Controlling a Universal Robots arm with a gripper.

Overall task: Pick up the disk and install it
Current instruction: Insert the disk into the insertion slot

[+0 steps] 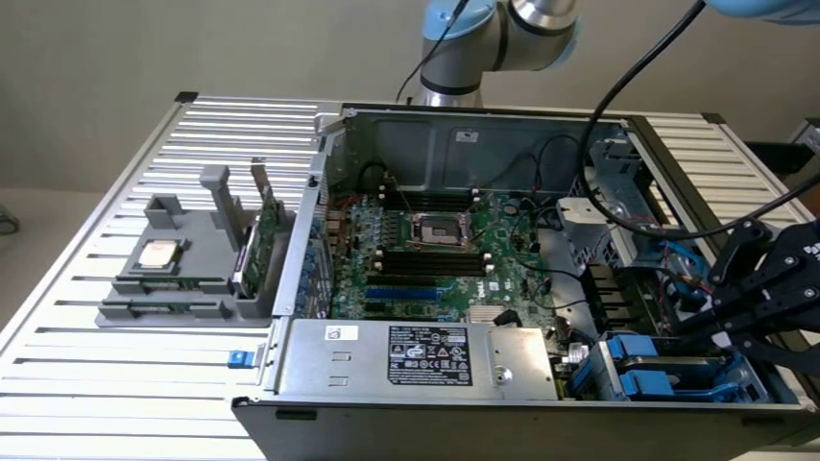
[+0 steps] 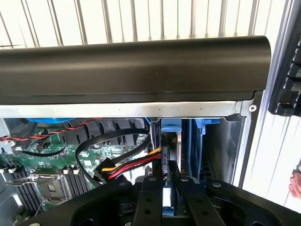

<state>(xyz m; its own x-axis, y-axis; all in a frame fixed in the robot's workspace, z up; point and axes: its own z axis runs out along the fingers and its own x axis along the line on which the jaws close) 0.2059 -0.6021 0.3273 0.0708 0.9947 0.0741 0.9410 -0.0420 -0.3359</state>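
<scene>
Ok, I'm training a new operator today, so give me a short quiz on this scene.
1. True or false: the square chip lies outside the computer case.
2. The fingers are shut on: A the disk, B a green card, C a red cable.
3. What colour is the disk's carrier?
Key: 1 true; 2 A; 3 blue.

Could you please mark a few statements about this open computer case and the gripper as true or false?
1. The gripper is over the drive bays at the exterior view's right. True.
2. The gripper is wide open. False: it is shut on the disk.
3. The small chip sits on the motherboard. False: it rests on the grey stand outside the case.
4. The case's side is open. True.
</scene>
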